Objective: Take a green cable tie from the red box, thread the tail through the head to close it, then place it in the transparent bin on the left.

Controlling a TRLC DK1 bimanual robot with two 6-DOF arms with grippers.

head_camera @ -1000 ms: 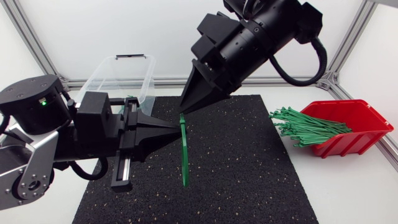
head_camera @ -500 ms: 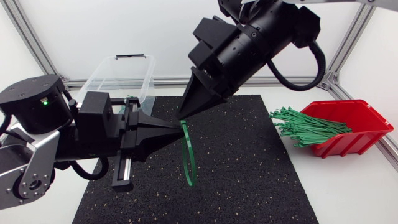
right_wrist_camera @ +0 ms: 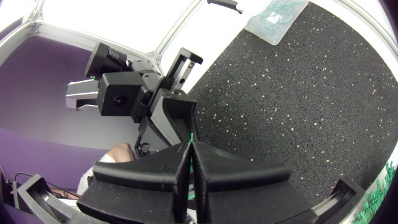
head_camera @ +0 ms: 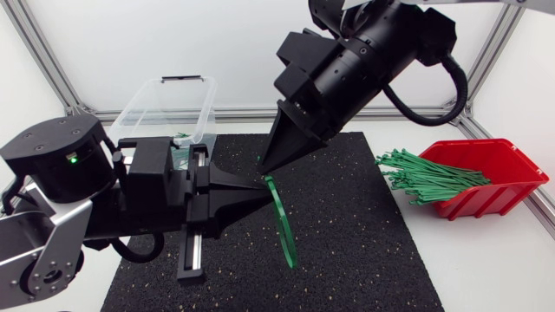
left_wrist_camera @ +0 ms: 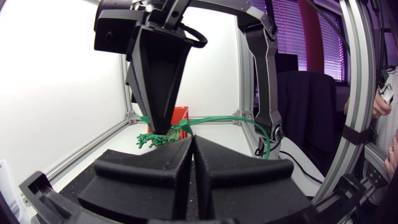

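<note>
A green cable tie (head_camera: 284, 230) hangs bent into a curved loop over the black mat (head_camera: 364, 251). My left gripper (head_camera: 264, 187) is shut on its upper end. My right gripper (head_camera: 264, 168) comes down from above and is shut on the tie right beside the left fingertips. In the left wrist view the tie (left_wrist_camera: 249, 120) arcs out from the shut left gripper (left_wrist_camera: 191, 139), with the right gripper's fingers (left_wrist_camera: 160, 93) just above. In the right wrist view a green tip (right_wrist_camera: 191, 137) pokes out of the shut right gripper (right_wrist_camera: 190, 147).
The red box (head_camera: 507, 165) stands at the right with a bundle of green ties (head_camera: 425, 178) spilling over its side. The transparent bin (head_camera: 165, 108) sits at the back left, with some green ties inside. My left arm (head_camera: 69, 199) lies low over the mat's left side.
The straight hanging tie has been bent into a loop. Both grippers have shifted right, and the right gripper's fingers have closed on the tie's end.
</note>
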